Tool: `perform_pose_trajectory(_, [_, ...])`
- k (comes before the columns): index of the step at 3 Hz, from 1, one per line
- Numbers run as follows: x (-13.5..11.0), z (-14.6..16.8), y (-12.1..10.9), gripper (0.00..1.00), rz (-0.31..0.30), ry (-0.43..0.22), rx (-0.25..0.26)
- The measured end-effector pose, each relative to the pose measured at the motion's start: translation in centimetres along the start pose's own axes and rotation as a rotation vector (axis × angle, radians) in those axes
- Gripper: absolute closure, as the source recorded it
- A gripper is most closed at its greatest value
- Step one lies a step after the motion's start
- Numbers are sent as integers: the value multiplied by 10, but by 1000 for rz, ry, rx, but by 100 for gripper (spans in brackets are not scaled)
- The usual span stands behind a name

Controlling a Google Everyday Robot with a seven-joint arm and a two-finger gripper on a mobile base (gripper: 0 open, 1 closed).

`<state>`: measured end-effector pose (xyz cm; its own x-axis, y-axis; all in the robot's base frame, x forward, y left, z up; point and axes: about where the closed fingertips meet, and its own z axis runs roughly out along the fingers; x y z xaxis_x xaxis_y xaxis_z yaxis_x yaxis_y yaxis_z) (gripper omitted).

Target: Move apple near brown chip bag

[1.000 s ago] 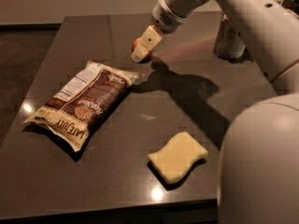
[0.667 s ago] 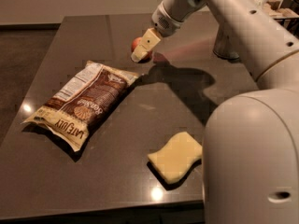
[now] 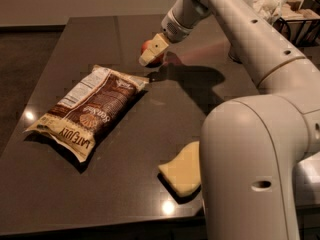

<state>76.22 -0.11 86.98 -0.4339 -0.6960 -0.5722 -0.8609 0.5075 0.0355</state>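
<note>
The apple (image 3: 146,46) is small and red, and shows only in part behind a cream finger of my gripper (image 3: 153,54). The gripper is open at the apple, which rests on the dark table (image 3: 110,39), beyond the upper right corner of the brown chip bag (image 3: 92,109). The bag lies flat on the left half of the table, label end towards the gripper and "LATE JULY" end towards the front. A small gap of table shows between the apple and the bag's corner.
A yellow wavy-edged sponge (image 3: 181,175) lies near the table's front edge, partly covered by my large white arm link (image 3: 250,174). A wire basket with white paper (image 3: 295,14) stands at the back right. The table's front edge runs just below the sponge.
The apple has stayed in nearly the same place beside the bag's corner. My big arm link has swung further into view at the right and now covers part of the sponge.
</note>
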Motion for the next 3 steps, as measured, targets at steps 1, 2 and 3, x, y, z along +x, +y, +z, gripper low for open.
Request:
perform_pose_trajectory(1, [-4, 5, -11, 0, 22, -2, 31])
perform_pose_trajectory(2, [-9, 7, -17, 16, 36, -4, 52])
perform_pose_trajectory(3, [-14, 5, -17, 41, 32, -17, 55])
